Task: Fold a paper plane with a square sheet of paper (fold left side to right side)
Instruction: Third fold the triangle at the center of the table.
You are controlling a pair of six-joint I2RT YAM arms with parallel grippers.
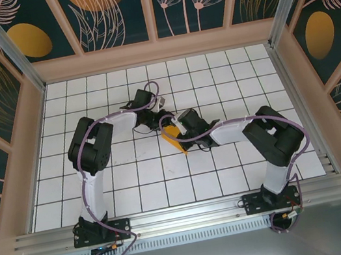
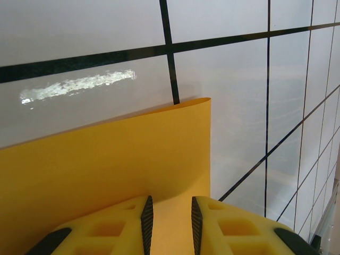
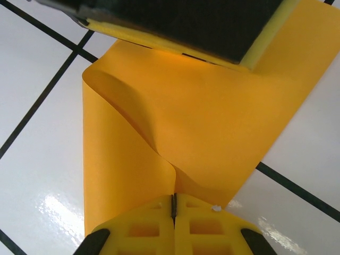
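Right gripper (image 3: 173, 197): yellow jaws fully closed, pinching a lifted edge of the thin orange-yellow sheet of paper (image 3: 212, 122), which curls over itself in a loose, uncreased bend. Left gripper (image 2: 170, 201): jaws slightly apart, with the sheet visible in the gap; cannot tell whether they touch it. The sheet sits between both grippers, near the middle of the white black-gridded table (image 1: 215, 80).

I find nothing to read here: the orange-yellow square sheet of paper (image 3: 212, 127) is blank, and the white gridded surface (image 1: 214, 73) bears only black lines.
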